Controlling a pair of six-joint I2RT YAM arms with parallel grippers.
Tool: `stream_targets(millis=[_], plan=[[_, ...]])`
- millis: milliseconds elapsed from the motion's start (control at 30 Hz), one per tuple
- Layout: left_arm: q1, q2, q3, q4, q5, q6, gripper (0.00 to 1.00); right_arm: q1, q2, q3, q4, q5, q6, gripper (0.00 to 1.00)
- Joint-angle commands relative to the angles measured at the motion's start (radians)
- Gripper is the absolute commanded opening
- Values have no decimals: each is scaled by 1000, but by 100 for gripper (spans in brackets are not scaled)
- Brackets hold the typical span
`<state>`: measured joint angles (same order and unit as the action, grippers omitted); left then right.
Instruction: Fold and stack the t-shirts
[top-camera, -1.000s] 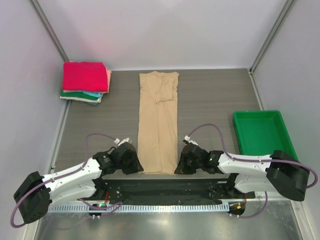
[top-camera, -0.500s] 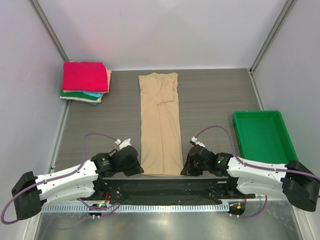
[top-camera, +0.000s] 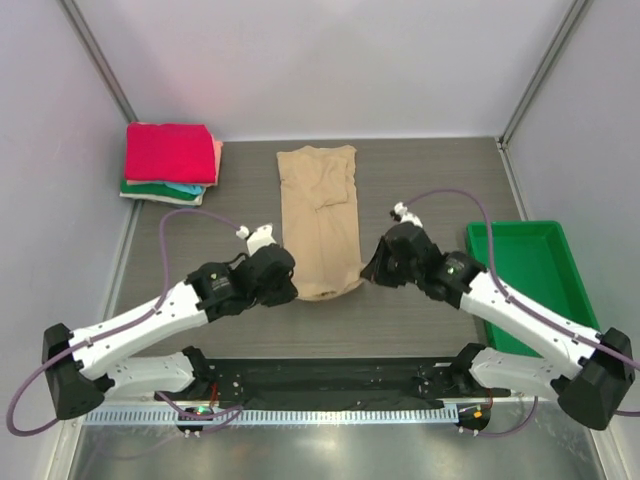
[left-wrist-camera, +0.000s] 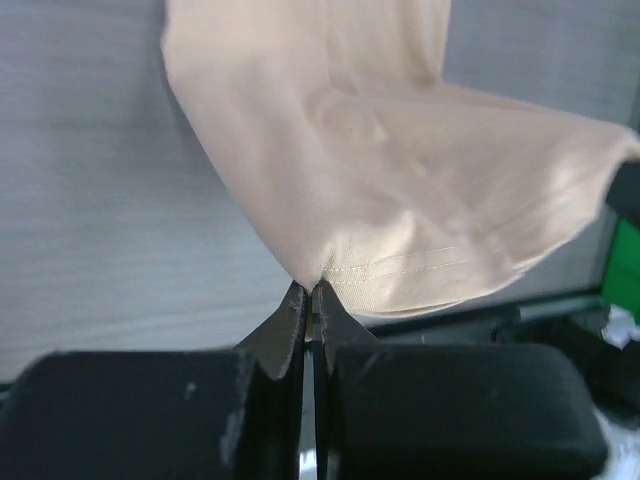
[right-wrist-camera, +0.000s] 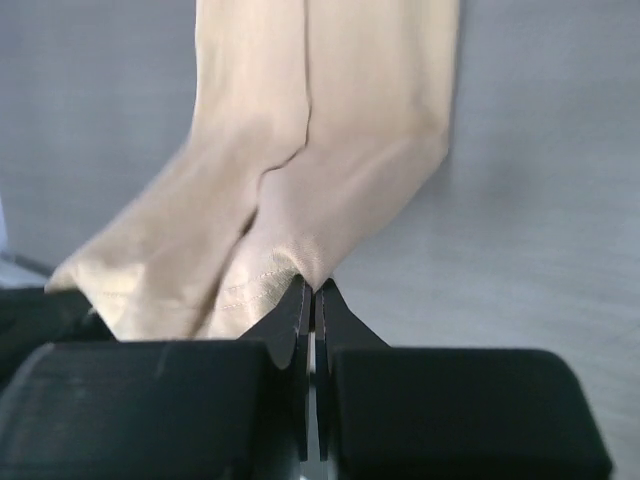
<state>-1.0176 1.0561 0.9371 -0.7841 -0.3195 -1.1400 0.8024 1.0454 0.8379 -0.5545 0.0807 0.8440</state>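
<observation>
Two grippers, both clamped on the same garment. Long plain tan t-shirt (top-camera: 318, 205), soft cloth, folded lengthwise into a narrow strip, sits down the middle of the grey wood-grain table (top-camera: 430, 190), collar end toward the far wall. Left gripper (top-camera: 290, 288) has the near left corner of the hem. In the left wrist view its black fingertips (left-wrist-camera: 290, 322) are closed to a hairline gap, with the stitched hem edge caught at the very tip and the cloth fanning away from the pinch in a loose bulge. Right gripper (top-camera: 368, 270) has the near right corner. The right wrist view shows the same: jaws pressed together on the hem, and two soft lobes of cloth rising from the pinch with a crease between them. From above, the hem end curves between the two grippers and looks bunched, not flat. It seems to be held up off the table, though the overhead angle does not settle how far. The far half of the strip lies flat, with one sleeve fold showing as a diagonal ridge. Both arms reach inward from their bases and converge on the hem from either side. Far left corner: stack of folded t-shirts (top-camera: 170, 165), bright pink-red on top, a salmon edge just under it, teal and green layers below. It is well apart from the tan t-shirt. Right side: shallow green plastic tray (top-camera: 525, 265), partly overlapped by the right arm.
</observation>
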Motion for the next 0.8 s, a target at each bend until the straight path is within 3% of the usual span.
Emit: stream_targets(millis=[0,300,500,767], plan=[[103,76,80,-26,-52,165,0,-89,105,136,-38,27,-176,1],[394,362,307,109,109,401,0,-229,463,435,-9,-2,-335,1],[496,594,489,118,197,500,0,-316,660,595,-4,-54,-373,1],[589,792,626,115,289,537,0,-377,844,737,4,-134,-388,1]])
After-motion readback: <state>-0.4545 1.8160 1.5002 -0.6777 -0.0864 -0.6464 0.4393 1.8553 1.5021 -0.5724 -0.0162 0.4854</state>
